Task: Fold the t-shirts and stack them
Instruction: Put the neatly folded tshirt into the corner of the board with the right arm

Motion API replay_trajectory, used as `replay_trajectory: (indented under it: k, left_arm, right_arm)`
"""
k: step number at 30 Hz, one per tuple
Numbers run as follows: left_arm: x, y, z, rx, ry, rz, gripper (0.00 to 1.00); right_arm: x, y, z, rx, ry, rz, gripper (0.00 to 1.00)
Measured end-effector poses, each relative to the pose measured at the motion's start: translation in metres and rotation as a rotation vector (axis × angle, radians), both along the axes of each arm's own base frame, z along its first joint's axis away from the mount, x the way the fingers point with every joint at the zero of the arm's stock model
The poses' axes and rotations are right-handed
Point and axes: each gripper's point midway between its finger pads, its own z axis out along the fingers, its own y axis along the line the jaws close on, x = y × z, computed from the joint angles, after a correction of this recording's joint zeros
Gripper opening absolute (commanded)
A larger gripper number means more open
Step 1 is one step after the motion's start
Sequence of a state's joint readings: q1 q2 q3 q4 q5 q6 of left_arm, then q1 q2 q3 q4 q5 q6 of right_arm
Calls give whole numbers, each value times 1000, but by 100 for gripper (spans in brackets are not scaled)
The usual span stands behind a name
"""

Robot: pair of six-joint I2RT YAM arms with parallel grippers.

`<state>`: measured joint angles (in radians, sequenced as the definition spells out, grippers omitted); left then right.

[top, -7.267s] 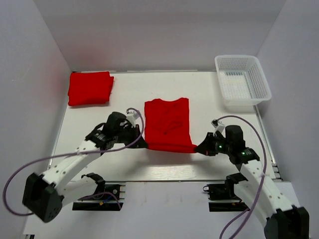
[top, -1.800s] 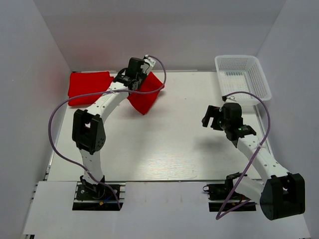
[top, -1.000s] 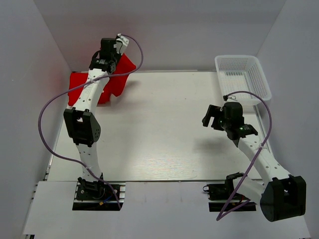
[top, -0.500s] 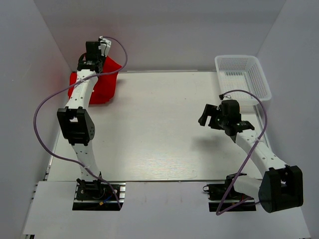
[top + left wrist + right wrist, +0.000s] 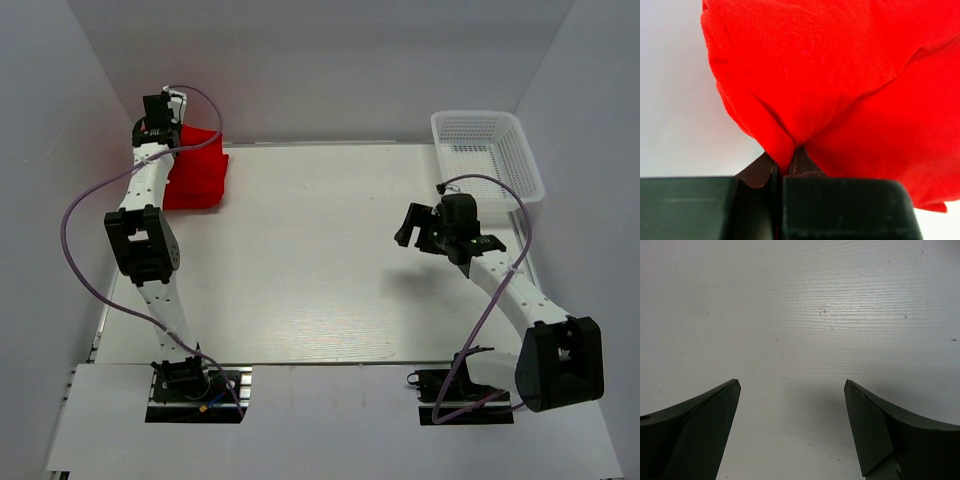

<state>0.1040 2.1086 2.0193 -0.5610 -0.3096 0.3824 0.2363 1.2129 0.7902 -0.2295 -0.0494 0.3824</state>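
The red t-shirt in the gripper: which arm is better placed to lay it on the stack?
Left. The left gripper is shut on the t-shirt, over the red stack at the far left. The right gripper is open above the table, far off.

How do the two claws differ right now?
The left gripper is shut, pinching a red t-shirt; the right gripper is wide open and holds nothing. The left reaches to the far left corner of the table; the right hangs above it, nearer the basket. Both are dark and two-fingered.
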Motion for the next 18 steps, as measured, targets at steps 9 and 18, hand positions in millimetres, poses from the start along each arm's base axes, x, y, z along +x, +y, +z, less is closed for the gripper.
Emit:
replay_trajectory:
  k: [9,18]
  left_arm:
    - [3,27,-12,42,-6,117,100]
    - [9,37,-4,58,-51,191,100]
  right_arm:
    - [10,7,-6,11,30,18,90]
    - [14,9,-1,16,17,22,90]
